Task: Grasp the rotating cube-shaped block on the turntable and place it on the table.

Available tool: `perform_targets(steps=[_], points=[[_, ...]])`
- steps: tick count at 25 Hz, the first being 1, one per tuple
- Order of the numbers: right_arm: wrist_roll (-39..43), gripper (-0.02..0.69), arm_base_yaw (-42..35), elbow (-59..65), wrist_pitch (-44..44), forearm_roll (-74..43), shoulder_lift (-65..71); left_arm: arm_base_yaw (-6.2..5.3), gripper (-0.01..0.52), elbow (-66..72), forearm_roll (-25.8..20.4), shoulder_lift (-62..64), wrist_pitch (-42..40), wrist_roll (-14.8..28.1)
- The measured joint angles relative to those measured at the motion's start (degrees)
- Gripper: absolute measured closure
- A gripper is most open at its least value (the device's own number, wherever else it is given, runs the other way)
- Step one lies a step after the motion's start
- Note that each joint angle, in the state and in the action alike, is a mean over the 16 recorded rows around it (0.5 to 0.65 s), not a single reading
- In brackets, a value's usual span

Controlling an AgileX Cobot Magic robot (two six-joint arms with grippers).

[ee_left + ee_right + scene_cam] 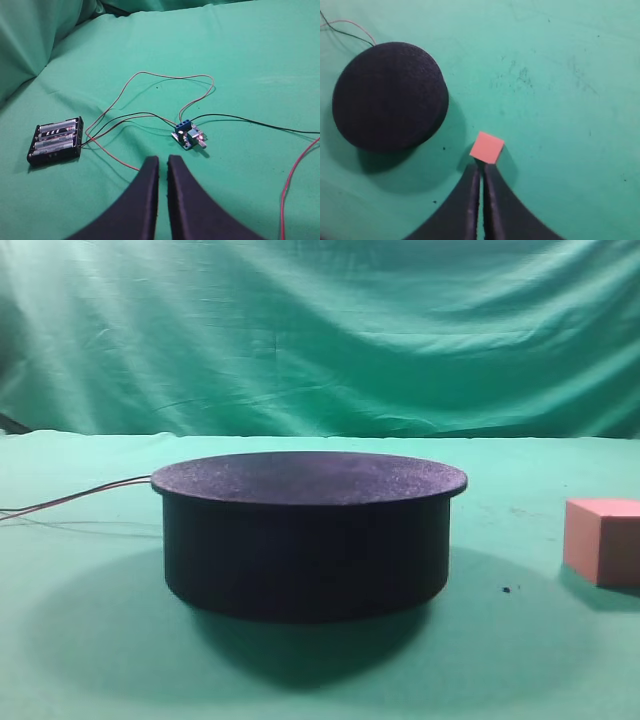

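Note:
The pinkish-salmon cube-shaped block (pixel 603 540) rests on the green table (pixel 90 640), right of the black turntable (pixel 305 530), whose top is bare. From above, the block (pixel 487 147) lies on the cloth beside the turntable (pixel 387 95). My right gripper (pixel 481 168) is high above the table, shut, with nothing between its fingers; the block lies below, just past its tips. My left gripper (pixel 163 160) is shut and empty over the cloth. Neither gripper shows in the exterior high view.
A black battery holder (pixel 55 141) and a small blue circuit board (pixel 188 135) lie on the cloth under the left arm, joined by red and black wires (pixel 150 75). Wires (pixel 70 502) trail from the turntable's left side. A green backdrop (pixel 320 330) hangs behind.

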Motion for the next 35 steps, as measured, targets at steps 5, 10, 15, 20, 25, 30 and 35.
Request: perform_targets(steps=[5, 10, 15, 20, 25, 30, 35], points=[[-5.26, 0.665, -0.35, 0.15, -1.15, -0.86, -1.42, 0.00, 0.514, 0.00, 0.00, 0.00, 0.00, 0.00], [-10.62, 0.665, -3.74, 2.53, -5.06, -1.12, -5.31, 0.00, 0.514, 0.00, 0.00, 0.00, 0.00, 0.00], [-14.51, 0.665, -10.35, 9.38, -12.86, -0.53, -13.31, 0.00, 0.514, 0.00, 0.00, 0.00, 0.00, 0.00], [-15.26, 0.665, -18.30, 20.31, -22.18, 0.25, -24.94, 0.00, 0.514, 0.00, 0.00, 0.00, 0.00, 0.00], [-14.94, 0.665, -24.06, 32.52, -30.81, 0.89, -37.51, 0.00, 0.514, 0.00, 0.00, 0.00, 0.00, 0.00], [-14.09, 0.665, -26.51, 41.14, -34.43, 1.35, -47.29, 0.00, 0.514, 0.00, 0.00, 0.00, 0.00, 0.00], [-13.12, 0.665, -27.32, 45.46, -34.05, 1.68, -52.68, 0.00, 0.514, 0.00, 0.00, 0.00, 0.00, 0.00]])
